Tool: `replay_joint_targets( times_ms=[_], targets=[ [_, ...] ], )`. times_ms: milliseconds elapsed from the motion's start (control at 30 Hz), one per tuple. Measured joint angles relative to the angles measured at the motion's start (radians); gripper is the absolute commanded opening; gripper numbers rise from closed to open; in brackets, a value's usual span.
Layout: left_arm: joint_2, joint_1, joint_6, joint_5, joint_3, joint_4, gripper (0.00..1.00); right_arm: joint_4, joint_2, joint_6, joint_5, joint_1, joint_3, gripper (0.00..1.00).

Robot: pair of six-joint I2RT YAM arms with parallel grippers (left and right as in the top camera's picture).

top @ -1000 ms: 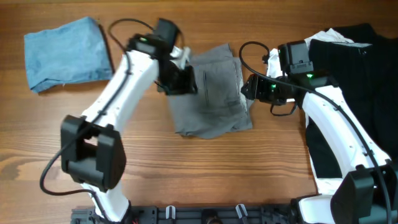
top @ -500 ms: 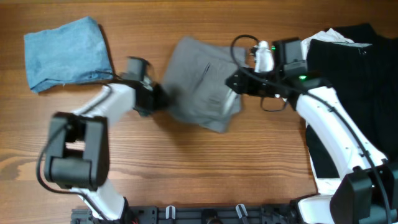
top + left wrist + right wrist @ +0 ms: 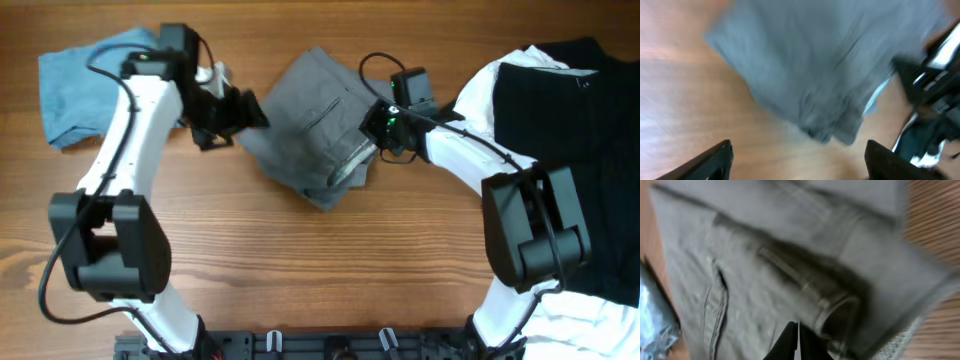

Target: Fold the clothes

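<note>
While the right pincer (image 3: 374, 138) is clamped narrow on the right edge of the shorts (image 3: 310, 120), likely to anchor them, the left pincer (image 3: 246, 110) stands wide and empty just beside their left edge. They lie rumpled mid-desk (image 3: 300, 265), between the blue piece (image 3: 80, 85) and the black piece (image 3: 570, 120).

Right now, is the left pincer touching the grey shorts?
No. In the blurred left wrist view the open left pincer has one fingertip right beside the grey shorts; overhead, it hovers by their edge.
</note>
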Motion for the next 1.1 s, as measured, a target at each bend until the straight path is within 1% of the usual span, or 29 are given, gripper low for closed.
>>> replay_joint_targets(
  times_ms=[67, 133, 167, 200, 267, 300, 333, 367, 400, 467, 500, 533, 567, 600, 633, 667, 700, 733, 800, 867, 933, 1000, 1067, 1100],
  targets=[
    [-0.001, -0.043, -0.031, 0.000, -0.107, 0.075, 1.00, -0.010, 0.005, 0.008, -0.003, -0.003, 0.000, 0.07],
    [-0.001, -0.073, -0.099, 0.001, -0.215, 0.193, 1.00, -0.027, 0.014, 0.015, -0.005, -0.003, 0.000, 0.07],
    [0.000, -0.093, -0.169, 0.012, -0.312, 0.297, 1.00, -0.035, 0.019, 0.018, -0.008, -0.002, 0.000, 0.08],
    [0.002, -0.102, -0.213, 0.026, -0.372, 0.378, 1.00, -0.038, 0.020, 0.018, -0.011, -0.002, 0.000, 0.07],
    [0.002, -0.109, -0.308, 0.069, -0.454, 0.527, 1.00, -0.042, 0.021, 0.018, -0.015, -0.002, 0.001, 0.08],
    [-0.014, -0.108, -0.362, 0.086, -0.500, 0.655, 1.00, -0.042, 0.021, 0.018, -0.017, -0.002, 0.001, 0.08],
    [-0.019, -0.108, -0.428, 0.110, -0.537, 0.778, 1.00, -0.042, 0.021, 0.018, -0.019, -0.002, 0.001, 0.07],
    [-0.020, -0.108, -0.471, 0.119, -0.558, 0.846, 1.00, -0.042, 0.021, 0.018, -0.019, -0.002, 0.001, 0.08],
    [-0.018, -0.109, -0.515, 0.128, -0.587, 0.967, 1.00, -0.042, 0.021, 0.018, -0.020, -0.002, 0.001, 0.08],
    [0.005, -0.122, -0.581, 0.128, -0.606, 1.112, 1.00, -0.043, 0.021, 0.018, -0.021, -0.002, 0.001, 0.07],
    [0.029, -0.137, -0.615, 0.127, -0.607, 1.188, 0.95, -0.043, 0.021, 0.018, -0.021, -0.002, 0.001, 0.08],
    [0.053, -0.153, -0.642, 0.128, -0.605, 1.254, 0.80, -0.043, 0.021, 0.018, -0.021, -0.002, 0.001, 0.07],
    [0.067, -0.162, -0.655, 0.124, -0.602, 1.293, 0.63, -0.043, 0.021, 0.018, -0.022, -0.002, 0.001, 0.08],
    [0.090, -0.174, -0.670, 0.122, -0.595, 1.328, 0.44, -0.046, 0.022, 0.018, -0.022, -0.002, 0.001, 0.08],
    [0.108, -0.182, -0.679, 0.109, -0.591, 1.338, 0.32, -0.047, 0.021, 0.018, -0.022, -0.002, 0.001, 0.08],
    [0.120, -0.187, -0.681, 0.087, -0.592, 1.341, 0.28, -0.048, 0.022, 0.010, -0.022, -0.002, 0.001, 0.08],
    [0.131, -0.188, -0.665, 0.074, -0.596, 1.349, 0.21, -0.051, 0.021, -0.006, -0.022, -0.002, 0.001, 0.07],
    [0.140, -0.190, -0.639, 0.068, -0.599, 1.359, 0.17, -0.055, 0.021, -0.032, -0.022, -0.002, 0.001, 0.07],
    [0.142, -0.193, -0.583, 0.056, -0.600, 1.358, 0.05, -0.083, 0.021, -0.080, -0.026, -0.002, 0.005, 0.07],
    [0.139, -0.193, -0.525, 0.056, -0.602, 1.349, 0.04, -0.127, 0.012, -0.130, -0.031, -0.002, 0.008, 0.07],
    [0.116, -0.186, -0.494, 0.058, -0.603, 1.303, 0.04, -0.174, -0.011, -0.185, -0.029, -0.002, 0.007, 0.08],
    [0.027, -0.138, -0.470, 0.083, -0.615, 1.205, 0.04, -0.201, -0.090, -0.267, -0.029, -0.002, 0.003, 0.09],
    [-0.094, -0.065, -0.467, 0.094, -0.615, 1.156, 0.04, -0.208, -0.181, -0.333, -0.029, -0.002, 0.002, 0.11],
    [-0.151, -0.028, -0.467, 0.095, -0.612, 1.155, 0.04, -0.208, -0.219, -0.353, -0.029, -0.002, 0.002, 0.11]
  ],
)
